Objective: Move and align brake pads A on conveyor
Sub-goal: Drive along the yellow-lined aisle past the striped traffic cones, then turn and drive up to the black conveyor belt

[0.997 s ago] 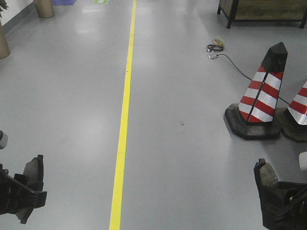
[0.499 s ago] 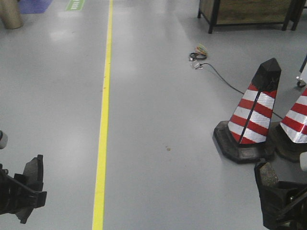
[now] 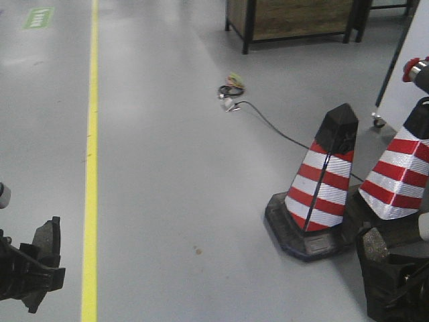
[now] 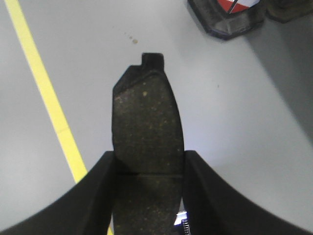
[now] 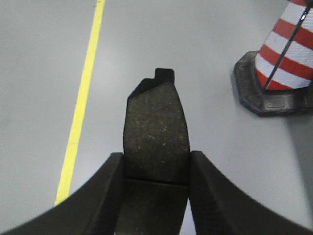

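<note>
My left gripper [image 4: 149, 169] is shut on a dark-grey brake pad [image 4: 145, 122] with a thin groove across its middle; the pad sticks out forward over the grey floor. In the front view this gripper [image 3: 30, 272] is at the bottom left with its pad [image 3: 47, 238]. My right gripper [image 5: 155, 171] is shut on a second brake pad [image 5: 155, 127], also held above the floor. In the front view it [image 3: 392, 282] is at the bottom right with its pad [image 3: 375, 245]. The conveyor is out of view.
A yellow floor line [image 3: 90, 168] runs on the left. Two red-and-white traffic cones [image 3: 322, 188] [image 3: 399, 174] stand at the right, close to my right gripper. A black cable [image 3: 268, 127] lies on the floor. A wooden cabinet [image 3: 295, 17] stands at the back.
The whole floor view has shifted left: the yellow line, cones and cabinet have moved leftward in the front view. Both grippers keep their pads unchanged.
</note>
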